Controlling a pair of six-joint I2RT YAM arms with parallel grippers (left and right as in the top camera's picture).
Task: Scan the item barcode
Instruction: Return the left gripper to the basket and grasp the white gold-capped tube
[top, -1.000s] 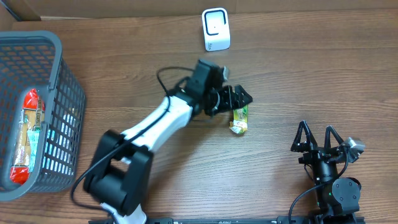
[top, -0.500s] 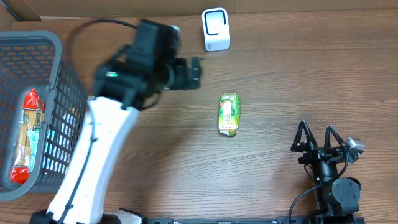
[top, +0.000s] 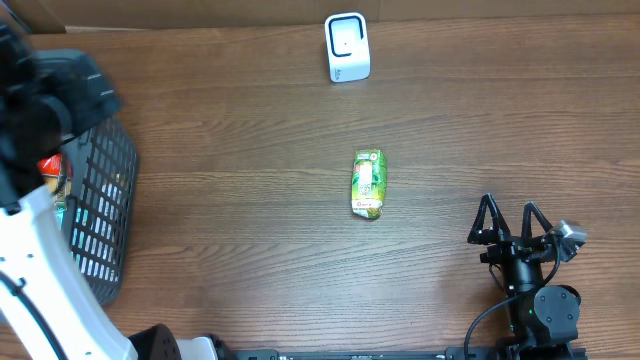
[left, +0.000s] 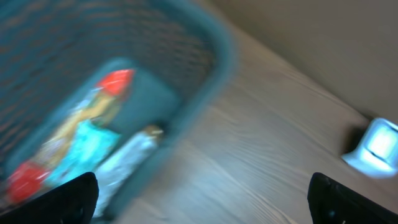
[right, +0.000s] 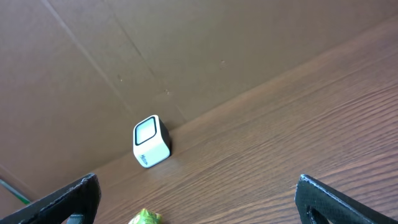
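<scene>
**Asker:** Where is the item you have to scan?

**Robot:** The green packet (top: 368, 183) lies flat on the wooden tabletop (top: 480, 120), about midway across and touching nothing. Its long axis runs away from me toward the far edge, tilted only slightly.

**Asker:** And the scanner?

**Robot:** The white scanner (top: 347, 47) stands at the far edge, well beyond the packet and a little to my left of it. The packet's far end points almost at it.

**Asker:** What are your claws doing?

**Robot:** Both are released and empty. My left claw (left: 205, 202) hangs over the blue-grey basket (top: 105, 190) at my far left. Its view is blurred, but the two fingertips (left: 74, 196) sit wide apart with nothing between them. Red-ended wrappers (left: 93, 124) show in the basket below. My right claw (top: 510, 220) stands near my right front corner, fingers (top: 486, 215) spread, gripping nothing.

**Asker:** Which one is better placed?

**Robot:** I judge the right. The packet lies ahead of it and to its left, near, with bare tabletop between. The left claw is well apart from the packet, across most of the tabletop. In my right wrist view only the packet's green tip shows at the bottom edge, with the scanner beyond it. To grip across the packet's narrow width, I would need my fingers to close side to side. I cannot tell which face bears the barcode, because the print is too small.
</scene>
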